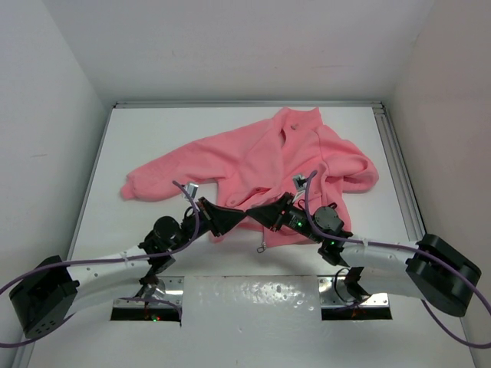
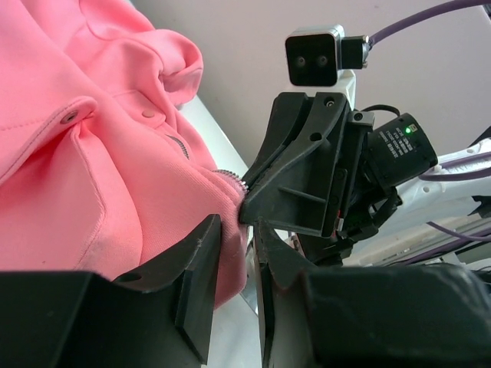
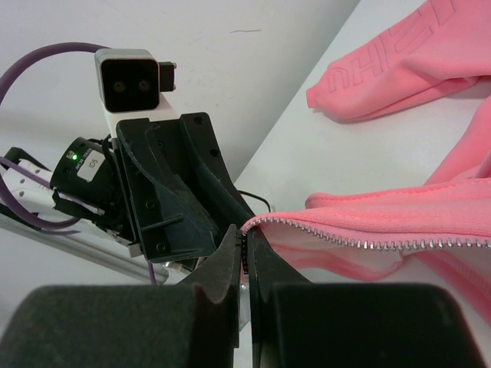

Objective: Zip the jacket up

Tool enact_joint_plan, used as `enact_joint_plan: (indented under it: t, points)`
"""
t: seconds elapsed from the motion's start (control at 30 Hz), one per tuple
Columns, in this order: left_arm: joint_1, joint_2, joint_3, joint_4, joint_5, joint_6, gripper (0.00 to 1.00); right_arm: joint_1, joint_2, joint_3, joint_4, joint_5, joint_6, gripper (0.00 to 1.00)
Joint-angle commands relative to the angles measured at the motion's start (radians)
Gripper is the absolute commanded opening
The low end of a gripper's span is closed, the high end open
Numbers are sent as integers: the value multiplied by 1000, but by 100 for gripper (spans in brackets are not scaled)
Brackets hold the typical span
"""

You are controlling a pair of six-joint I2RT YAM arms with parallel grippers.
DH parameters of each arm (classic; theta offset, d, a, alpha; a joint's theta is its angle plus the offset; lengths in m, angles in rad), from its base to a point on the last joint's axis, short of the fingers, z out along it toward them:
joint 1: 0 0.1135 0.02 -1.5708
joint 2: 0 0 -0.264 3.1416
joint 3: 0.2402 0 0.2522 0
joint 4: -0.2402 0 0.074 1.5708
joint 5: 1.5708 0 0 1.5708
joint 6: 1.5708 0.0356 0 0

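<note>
Salmon-pink fleece jacket [image 1: 261, 157] is seen spread open and rumpled across the centre and upper middle of the top view, on the white table [image 1: 153, 245]. Its lower hem lies just above the two arms at lower centre. Soft, light, limp handling is to be expected. The cloth would likely sag and bunch wherever it is not held, and the silver metal zipper teeth [image 3: 368, 244] should run straight only if pulled taut. Hold is best taken at the hem, at the bottom ends of the two zipper rows.

In the right wrist view the right gripper [image 3: 244, 239] is clamped together on the end of the toothed row, at lower centre. In the left wrist view the left gripper [image 2: 235, 230] has its fingers slightly apart with hem cloth between them; whether the cloth is pinched cannot be told. No containers are in view except a snap-flap pocket [image 2: 61, 138] at upper left, whose contents cannot be seen.
</note>
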Motion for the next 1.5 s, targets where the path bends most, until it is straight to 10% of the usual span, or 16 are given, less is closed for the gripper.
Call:
enact_joint_plan:
  t: [0.0, 0.93, 1.0, 1.1, 1.2, 1.27, 1.37, 1.47]
  points:
    - [5, -10, 1, 39, 53, -4, 22, -9, -23, 1, 86, 8, 2, 0]
    - [5, 4, 44, -39, 41, 46, 0, -18, -80, 44, -112, 5, -1, 2]
    - [5, -25, 48, -79, -54, 62, 0, -18, -124, 88, -240, -3, -33, 40]
    - [5, -74, 81, -182, -199, 85, 0, -18, -213, 116, -489, 22, -98, 71]
    - [5, -88, 105, -224, -287, 114, 0, -19, -319, 127, -687, 52, -139, 76]
    - [5, -83, 117, -228, -315, 129, 0, -18, -351, 150, -869, 80, -181, 65]
    - [5, -66, 122, -228, -353, 140, 0, -18, -338, 197, -1058, 75, -198, 9]
    - [5, -51, 121, -195, -358, 149, 0, -15, -275, 207, -1160, 91, -196, 0]
